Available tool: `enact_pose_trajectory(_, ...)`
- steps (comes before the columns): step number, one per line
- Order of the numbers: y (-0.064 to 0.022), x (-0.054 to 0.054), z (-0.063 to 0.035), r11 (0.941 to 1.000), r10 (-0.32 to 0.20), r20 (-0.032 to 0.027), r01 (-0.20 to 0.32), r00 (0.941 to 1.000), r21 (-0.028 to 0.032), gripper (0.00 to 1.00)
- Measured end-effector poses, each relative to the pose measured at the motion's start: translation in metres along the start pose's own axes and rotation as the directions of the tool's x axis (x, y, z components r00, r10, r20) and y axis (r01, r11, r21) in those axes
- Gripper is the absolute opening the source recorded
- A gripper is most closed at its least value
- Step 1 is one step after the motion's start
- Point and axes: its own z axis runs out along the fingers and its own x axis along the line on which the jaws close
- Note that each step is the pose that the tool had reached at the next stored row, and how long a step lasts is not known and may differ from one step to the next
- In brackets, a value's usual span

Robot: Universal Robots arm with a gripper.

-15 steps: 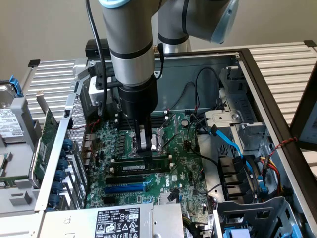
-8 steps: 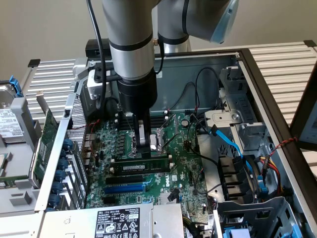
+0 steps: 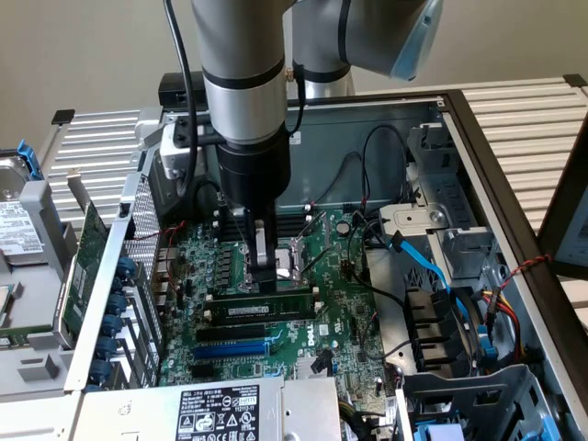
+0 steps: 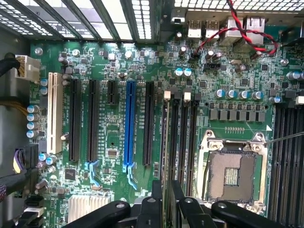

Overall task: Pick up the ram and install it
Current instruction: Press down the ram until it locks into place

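Note:
The ram [image 3: 266, 301], a long green stick with a white label, stands on edge along the black memory slots [image 3: 241, 323] in the middle of the motherboard [image 3: 344, 303]. My gripper [image 3: 265, 268] reaches straight down and is shut on the ram's top edge near its middle. In the wrist view the ram [image 4: 165, 142] shows edge-on as a thin strip. It runs between the black fingers [image 4: 156, 192] of my gripper [image 4: 164, 197], parallel to the empty slots [image 4: 183, 137] beside it. Whether the ram is seated in a slot I cannot tell.
The open CPU socket [image 4: 232, 175] lies just past the memory slots. A blue card slot [image 4: 129, 123] and black ones lie on the other side. A green expansion card [image 3: 83, 266] stands outside the case at the exterior view's left. Blue cables [image 3: 427, 262] and drive bays crowd the exterior view's right.

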Motion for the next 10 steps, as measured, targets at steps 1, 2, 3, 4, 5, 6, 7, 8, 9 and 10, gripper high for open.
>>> enact_pose_trajectory(1,0.0,0.0,-0.0001,1.0,0.0,-0.0001,0.0,1.0,-0.0037,0.22)
enact_pose_trajectory(2,0.0001,0.0,-0.0002,1.0,0.0,-0.0002,0.0,1.0,-0.0058,0.22)
enact_pose_trajectory(3,0.0001,0.0,-0.0007,1.0,0.0,-0.0004,0.0,1.0,-0.0062,0.22)
enact_pose_trajectory(4,0.0,0.0,-0.0014,1.0,0.0,-0.0002,0.0,1.0,-0.0062,0.22)
enact_pose_trajectory(5,0.0,0.0,-0.0022,1.0,0.0,-0.0001,0.0,1.0,-0.0062,0.22)
enact_pose_trajectory(6,-0.0001,0.0,-0.0032,1.0,0.0,-0.0001,0.0,1.0,-0.0062,0.22)
enact_pose_trajectory(7,-0.0001,0.0,-0.0039,1.0,0.0,-0.0001,0.0,1.0,-0.0064,0.22)
enact_pose_trajectory(8,-0.0001,0.0,-0.0039,1.0,0.0,0.0001,0.0,1.0,-0.0064,0.22)
enact_pose_trajectory(9,-0.0001,0.0,-0.0039,1.0,0.0,0.0002,0.0,1.0,-0.0066,0.22)
enact_pose_trajectory(10,-0.0001,0.0,-0.004,1.0,0.0,0.0001,0.0,1.0,-0.0068,0.22)
